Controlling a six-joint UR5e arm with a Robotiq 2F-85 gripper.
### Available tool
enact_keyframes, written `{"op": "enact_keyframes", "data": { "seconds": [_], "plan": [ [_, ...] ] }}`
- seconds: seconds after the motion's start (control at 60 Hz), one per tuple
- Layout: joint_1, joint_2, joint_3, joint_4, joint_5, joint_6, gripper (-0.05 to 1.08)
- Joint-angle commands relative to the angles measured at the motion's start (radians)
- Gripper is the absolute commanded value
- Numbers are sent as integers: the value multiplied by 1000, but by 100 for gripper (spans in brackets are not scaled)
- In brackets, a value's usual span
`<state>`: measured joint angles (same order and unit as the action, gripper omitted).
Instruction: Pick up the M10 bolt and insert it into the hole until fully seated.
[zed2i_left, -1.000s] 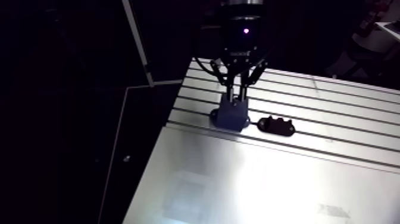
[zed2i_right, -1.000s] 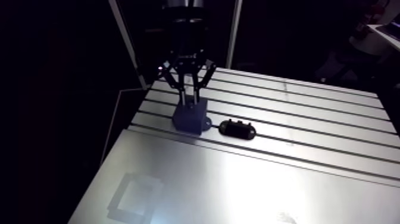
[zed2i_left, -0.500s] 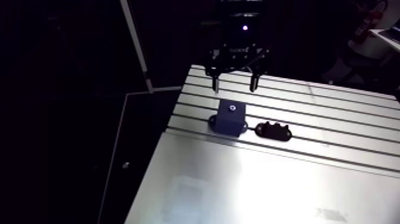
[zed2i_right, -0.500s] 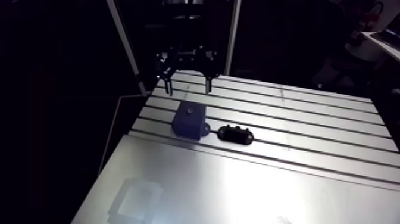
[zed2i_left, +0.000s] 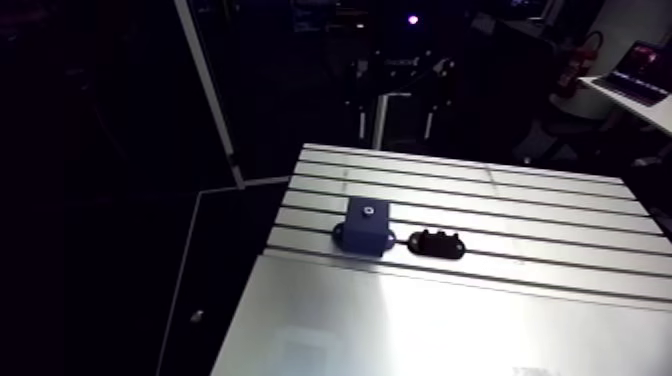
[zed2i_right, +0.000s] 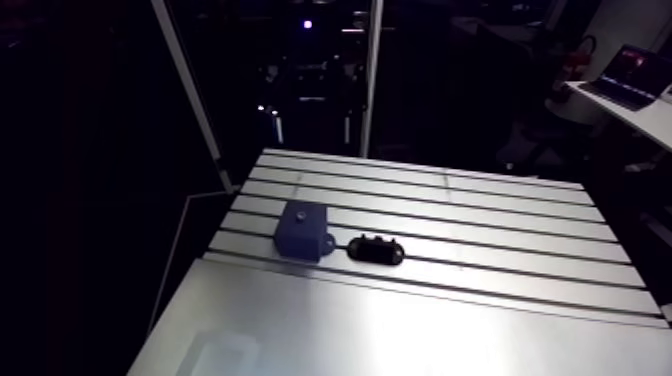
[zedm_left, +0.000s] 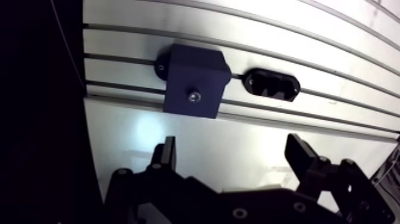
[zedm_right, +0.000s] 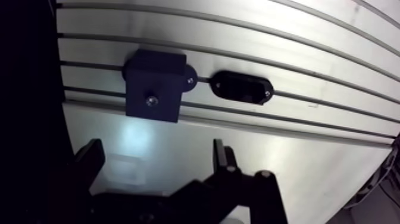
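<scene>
Dim room, table is the brightest thing.
Arm view: table (zed2i_left: 470, 310) shows pale grey against near-black surroundings and is brightest on the near smooth plate. A small violet light (zed2i_left: 412, 19) glows on the wrist above. The block (zed2i_left: 364, 224) is dark with little surface detail. Wrist view: a soft glare patch (zedm_left: 140, 127) sits on the plate just ahead of the gripper (zedm_left: 232, 146), fingers are black silhouettes, table slots bow into curves, and beside the table is pure black.
</scene>
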<state>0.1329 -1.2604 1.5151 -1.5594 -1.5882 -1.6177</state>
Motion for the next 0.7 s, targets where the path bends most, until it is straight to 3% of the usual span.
{"op": "enact_keyframes", "data": {
  "seconds": [0.017,0.2,0.35,0.7],
  "plan": [
    [-69,-64,-59,28,7,15,0],
    [-80,-83,-113,70,4,17,0],
    [-120,-101,-140,71,6,17,0],
    [-118,-110,-158,77,7,17,0]
  ]
}}
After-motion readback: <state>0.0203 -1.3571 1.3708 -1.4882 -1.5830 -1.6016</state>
